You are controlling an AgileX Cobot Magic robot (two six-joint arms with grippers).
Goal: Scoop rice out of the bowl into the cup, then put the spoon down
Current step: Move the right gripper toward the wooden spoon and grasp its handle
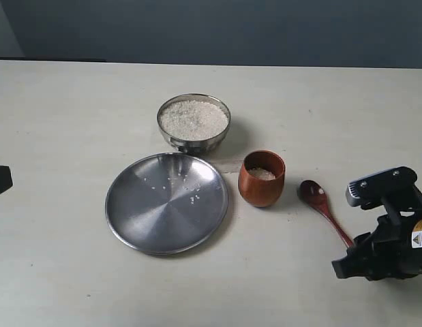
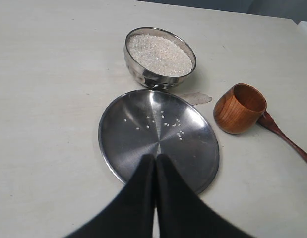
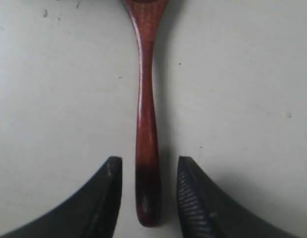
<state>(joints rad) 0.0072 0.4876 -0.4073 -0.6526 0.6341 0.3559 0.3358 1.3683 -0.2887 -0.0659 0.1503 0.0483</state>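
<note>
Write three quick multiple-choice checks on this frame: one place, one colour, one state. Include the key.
1. Where is the spoon?
A. Lying on the table beside the cup
B. Standing inside the cup
C. Lifted in the air

2. What colour is the cup?
A. White
B. Reddish-brown
C. Blue

3. What state is the right gripper in?
A. Shut on the spoon's handle
B. Shut on the cup's rim
C. Open, with one finger on either side of the spoon's handle

Key:
1 A, since the exterior view shows the spoon flat on the table next to the cup.
2 B, since the cup's wood reads reddish-brown in both the exterior and left wrist views.
3 C, since the right wrist view shows table on both sides of the handle, between it and the fingers.
</note>
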